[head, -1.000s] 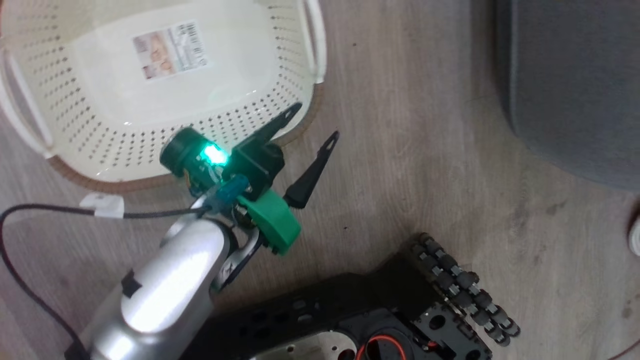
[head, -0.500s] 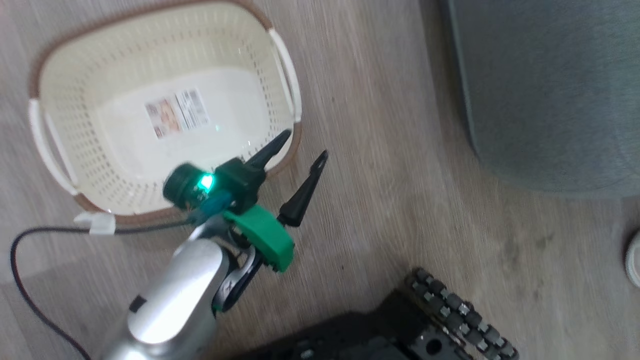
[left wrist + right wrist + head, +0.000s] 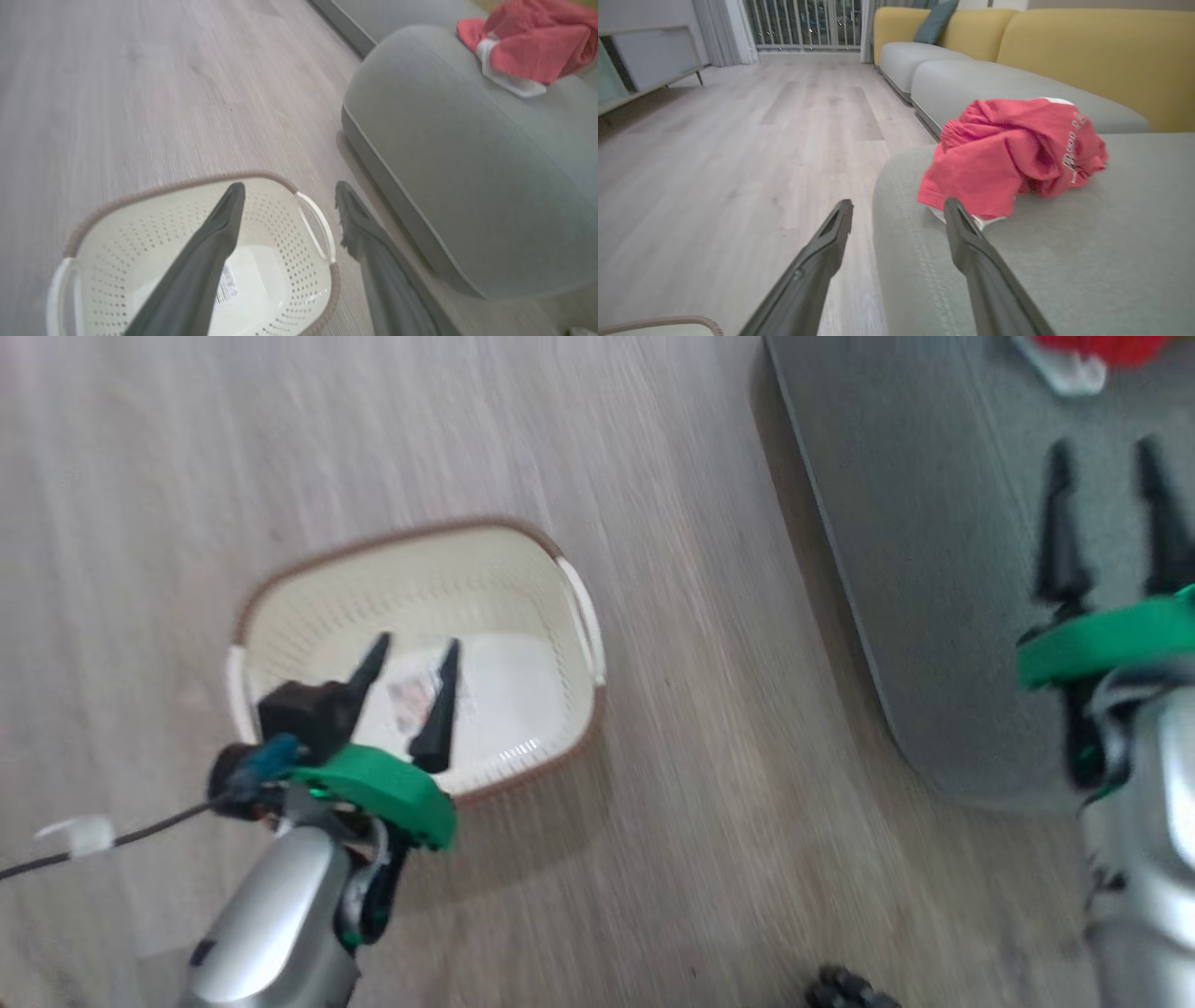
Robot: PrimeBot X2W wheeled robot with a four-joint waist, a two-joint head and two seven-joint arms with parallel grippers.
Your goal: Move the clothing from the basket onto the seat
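- The clothing lies in a crumpled red heap with white trim on the seat, in the upper right of the right wrist view. In the head view it is a red patch at the top right corner.
- The seat is grey-green, with a stitched seam near its rounded edge, and takes up the right side of the head view.
- The basket stands on the wooden floor at centre left of the head view, with a strip of floor between it and the seat. Its pale bottom and its label are in plain sight.
- The left gripper hovers over the basket at the lower left, with its fingers spread and nothing between them.
- The right gripper is at the right edge of the head view, above the seat. Its fingers are parted and empty, and they point toward the clothing.
- In the right wrist view one fingertip overlaps the lower edge of the heap; whether it touches the heap cannot be told.
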